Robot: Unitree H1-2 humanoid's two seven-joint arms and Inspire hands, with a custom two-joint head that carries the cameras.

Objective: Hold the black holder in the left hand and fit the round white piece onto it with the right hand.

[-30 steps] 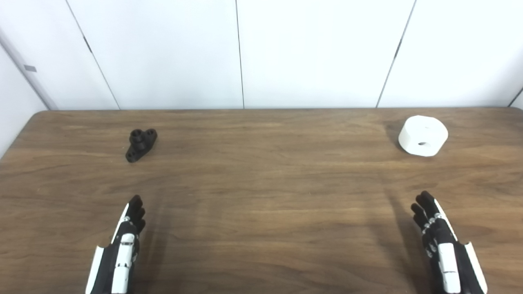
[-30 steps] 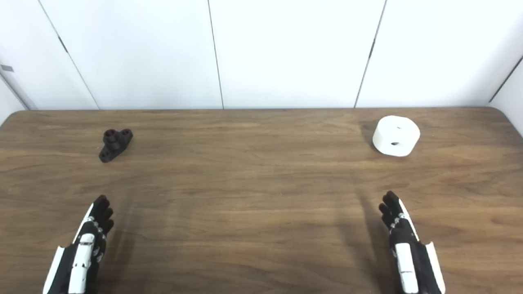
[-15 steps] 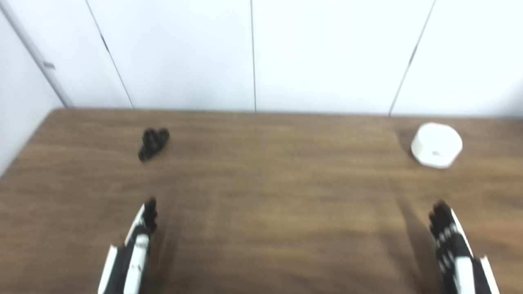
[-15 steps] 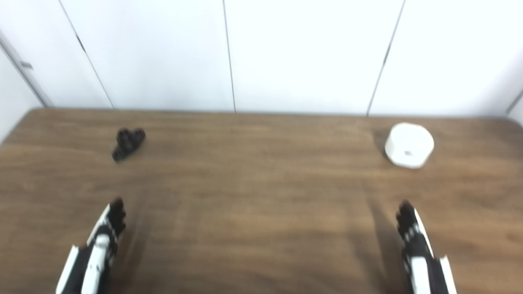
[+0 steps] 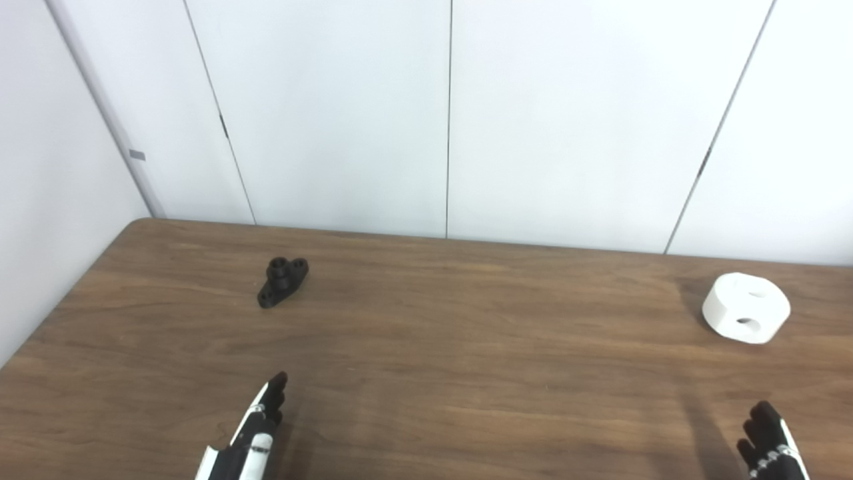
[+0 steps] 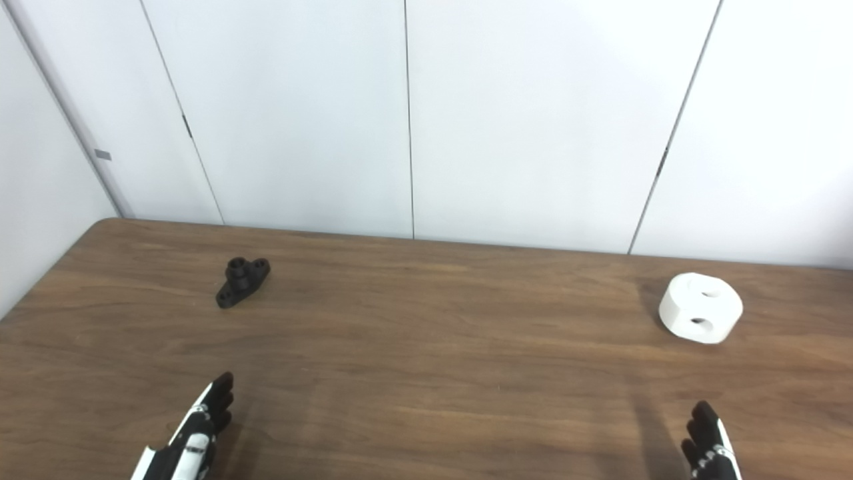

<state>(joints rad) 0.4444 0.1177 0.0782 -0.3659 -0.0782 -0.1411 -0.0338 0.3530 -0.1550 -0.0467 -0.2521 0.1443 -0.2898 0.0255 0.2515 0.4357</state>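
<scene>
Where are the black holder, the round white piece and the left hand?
black holder (image 5: pixel 282 282), left eye view, on its middle boss.
round white piece (image 5: pixel 746 308), left eye view, on its top face near the front edge.
left hand (image 6: pixel 193 443), right eye view, on the back of the hand.

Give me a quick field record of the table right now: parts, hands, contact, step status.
black holder: lying on the wooden table, far left, untouched
round white piece: on the table, far right, holes visible on top and side
left hand: near edge, fingers extended, holding nothing
right hand: near edge, mostly out of frame, holding nothing
contact: none
step status: no part picked up yet
</scene>
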